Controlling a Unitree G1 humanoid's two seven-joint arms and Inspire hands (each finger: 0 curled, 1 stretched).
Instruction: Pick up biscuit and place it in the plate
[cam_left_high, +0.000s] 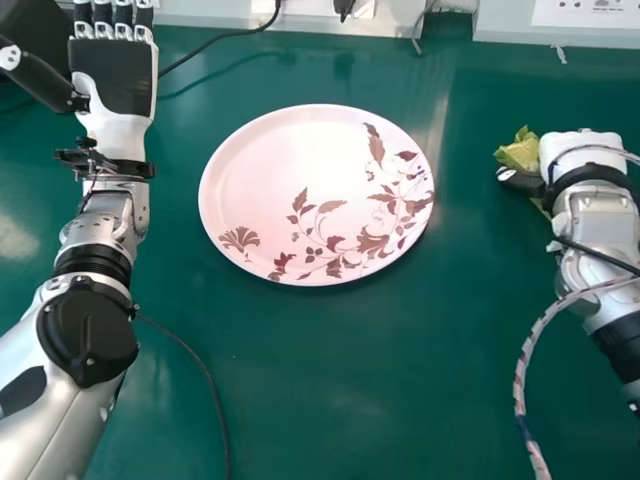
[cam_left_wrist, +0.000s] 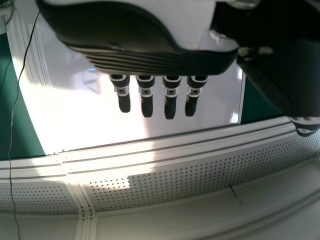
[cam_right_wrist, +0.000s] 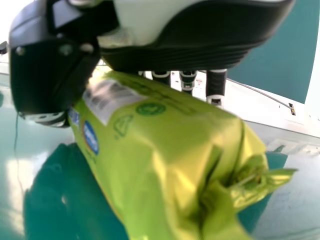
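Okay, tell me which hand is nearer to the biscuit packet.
The right. The right hand is right at the biscuit packet, which shows beside its thumb. The left hand is well away, on the other side of the plate.

Head view: a green worktop (cam_left_high: 300, 400) spanned the frame. White housings (cam_left_high: 505, 20) lined the upper edge, with a white panel (cam_left_high: 590, 14) at upper right. One black cable (cam_left_high: 222, 38) curved across the upper left; a second cable (cam_left_high: 213, 390) lay at lower left. Left wrist view: a perforated strip (cam_left_wrist: 175, 184) ran alongside pale rails (cam_left_wrist: 200, 144).
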